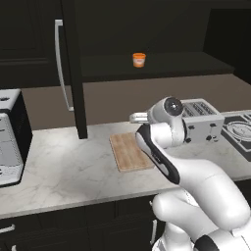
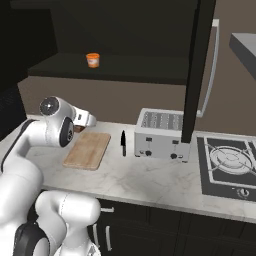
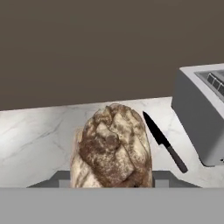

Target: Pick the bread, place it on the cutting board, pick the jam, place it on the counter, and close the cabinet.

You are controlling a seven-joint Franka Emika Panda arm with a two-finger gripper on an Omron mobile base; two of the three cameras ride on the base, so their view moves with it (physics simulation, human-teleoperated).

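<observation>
One grip: the gripper has its jaws clamped on the bread, which rises large between the finger tips in the hand view.
Bread position: held above the counter, at the far edge of the cutting board; in the right base view a sliver of brown shows just beyond the hand, by the board's far corner.
Why held so: judging from the task, the loaf is being carried to the board, so it sits low and close to it, ready to be set down.
Jam: the orange jar stands on the shelf of the cabinet, well apart from the arm, untouched.
Cabinet door: it stands swung open, its edge toward the cameras and its long silver handle showing; likely left open until the jar is out.
Knife: a black knife lies on the counter between board and toaster, near the drop spot.
Writing: no brand, label or lettering can be read on the jar, the toaster or anything else.
Stage: first step under way, bread not yet released.
</observation>
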